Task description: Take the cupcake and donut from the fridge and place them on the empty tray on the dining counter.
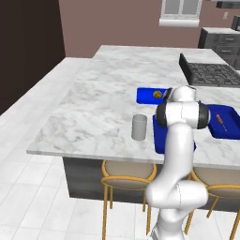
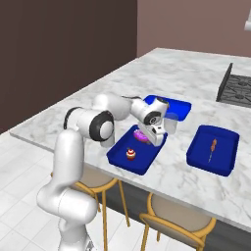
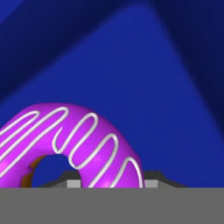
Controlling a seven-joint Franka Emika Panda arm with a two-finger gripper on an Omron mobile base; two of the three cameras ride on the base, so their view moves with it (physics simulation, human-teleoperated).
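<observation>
Gripper (image 2: 153, 138) tips are hidden behind the hand body in right base view, and in hand view just two grey bits poke up at the bottom edge, one in the donut's hole, one just right of the donut (image 3: 74, 144). So can't tell if it's pinching the donut or spread around it.

In left base view the arm covers most of the tray (image 1: 161, 138); only blue edges show w/ nothing of what's inside. Right base view fills that in: the tray (image 2: 120, 154) sits near the counter (image 2: 122, 83) edge, above the stools. The cupcake (image 2: 130, 154) stands upright in its near half. A sliver of donut (image 2: 141, 135) shows just under the gripper in the far half.

Hand view gives the donut close up: bright purple icing w/ white zigzag lines, brown dough at the hole, lying on the blue tray floor (image 3: 144, 65). Lower part is cut off.

Cupcake is tiny: reddish wrapper, white frosting, red top.

Left base view also shows a grey cup (image 1: 139, 127) beside the tray. A second blue tray (image 1: 147, 95) w/ a brown round item (image 1: 157, 94) lies behind. A third (image 2: 213, 149) off to the side holds a thin skewer-like thing (image 2: 213, 148), hard to make out.
</observation>
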